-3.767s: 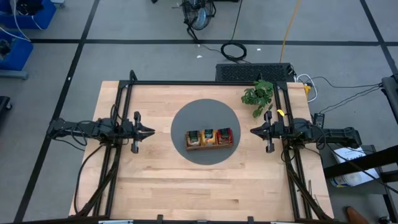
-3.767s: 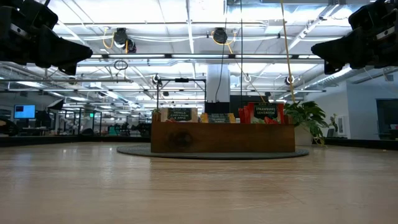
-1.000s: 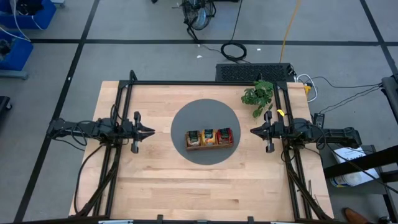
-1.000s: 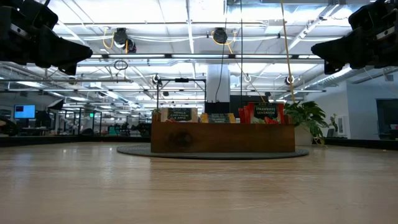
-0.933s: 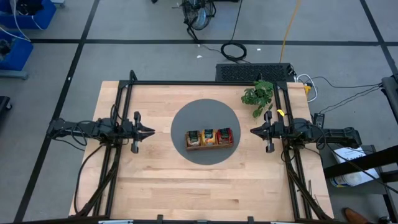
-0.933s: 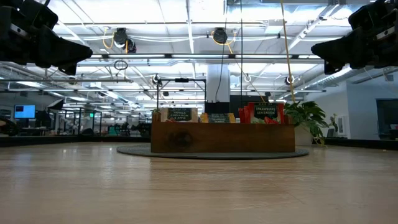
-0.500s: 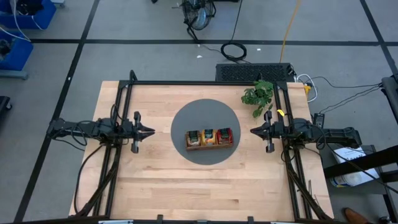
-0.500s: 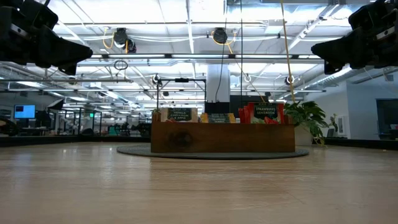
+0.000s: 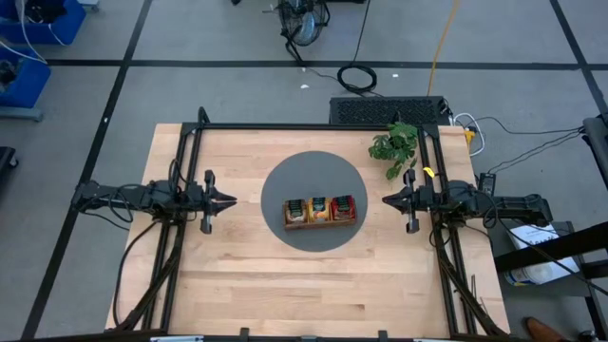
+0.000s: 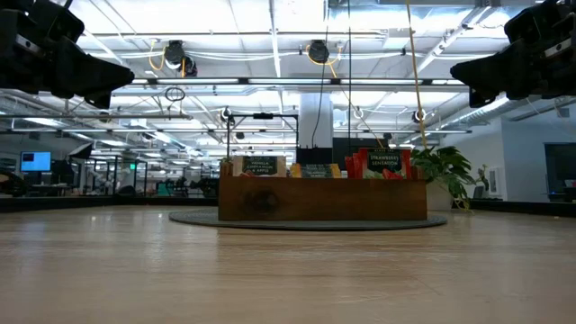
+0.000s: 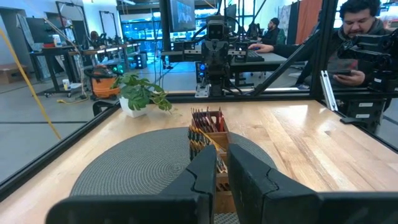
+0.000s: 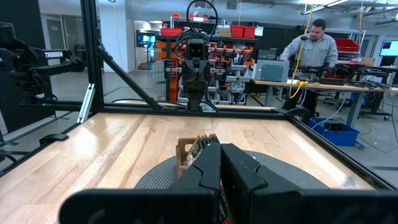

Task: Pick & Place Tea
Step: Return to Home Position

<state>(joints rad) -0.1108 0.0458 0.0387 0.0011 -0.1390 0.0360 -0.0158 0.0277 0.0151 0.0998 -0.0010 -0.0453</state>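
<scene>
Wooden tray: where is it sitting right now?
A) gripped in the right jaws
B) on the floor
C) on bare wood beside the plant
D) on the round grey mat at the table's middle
D: the wooden tray, with tea sachets in it, rests on the round grey mat. The left arm and right arm wait at the table's sides.

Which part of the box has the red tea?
The right compartment of the wooden tray holds the red sachets; the middle has orange-yellow sachets, the left dark green sachets.
</scene>
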